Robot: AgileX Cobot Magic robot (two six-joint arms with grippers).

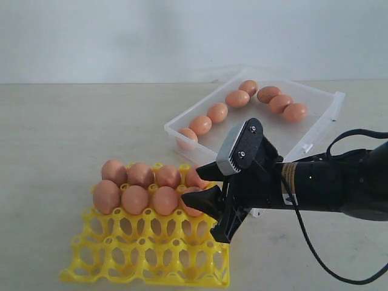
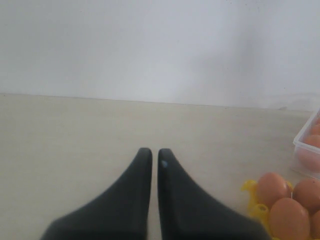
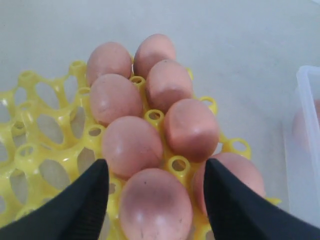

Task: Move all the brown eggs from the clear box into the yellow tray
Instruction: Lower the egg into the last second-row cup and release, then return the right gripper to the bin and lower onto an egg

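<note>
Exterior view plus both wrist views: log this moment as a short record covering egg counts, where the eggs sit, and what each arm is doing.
tray: yellow; eight tray eggs fill two rows along one edge, other cups empty
box: clear; eight box eggs visible inside
right gripper: open, fingers either side of the corner egg, which sits in its cup
left gripper: shut, holding nothing
task: unfinished

right claw point(image 1: 191, 185) black, tapered | wrist block point(image 1: 238, 150) grey, screws | cable point(image 1: 315, 254) black

Box point(image 1: 315, 130) behind tray point(image 1: 145, 254), eggs point(image 1: 134, 199) in both
</note>
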